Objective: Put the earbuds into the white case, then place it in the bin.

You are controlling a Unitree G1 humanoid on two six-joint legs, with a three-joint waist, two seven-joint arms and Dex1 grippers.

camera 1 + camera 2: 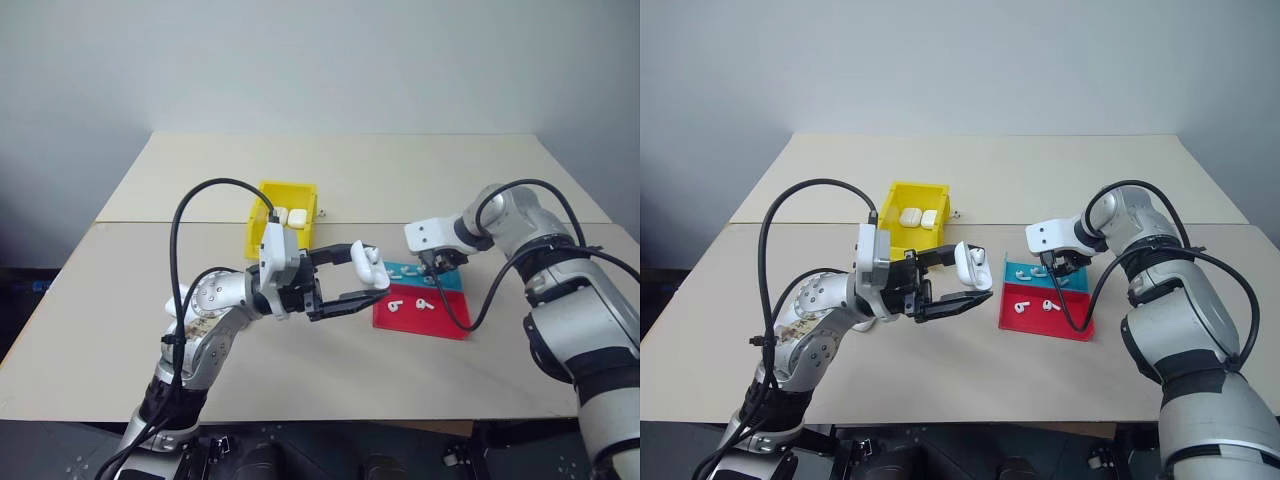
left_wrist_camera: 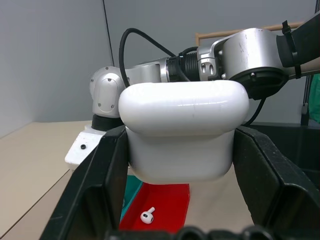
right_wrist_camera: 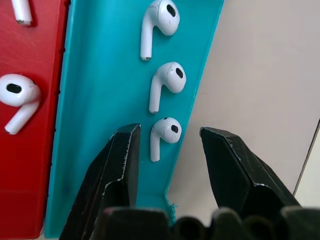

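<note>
Our right gripper [image 3: 167, 150] hangs spread over the teal tray [image 3: 100, 125], its two black fingers straddling the nearest earbud [image 3: 165, 134] at the centre of the right wrist view; the fingers are apart and not yet touching it. Two more earbuds [image 3: 167, 82] lie in a row above it on the same tray, and others rest on the red tray [image 3: 40, 165] at the left of that view.

Our left gripper [image 1: 345, 280], at the centre of the left eye view, is pinching the white case [image 1: 368, 266] and holds it in the air above the table [image 1: 420, 170], its lid appearing to be raised. The bin [image 1: 262, 225] sits in the upper middle of that view, behind the left arm, with two cases already inside it.

We see a few risks from here. The earbud lies close to the tray's outer edge, so a finger landing on the rim could tip or slide the tray. The earbud is tiny and glossy; an off-centre squeeze may flick it off onto the table. We also judge that a bump to the neighbouring earbud would scatter the row.
</note>
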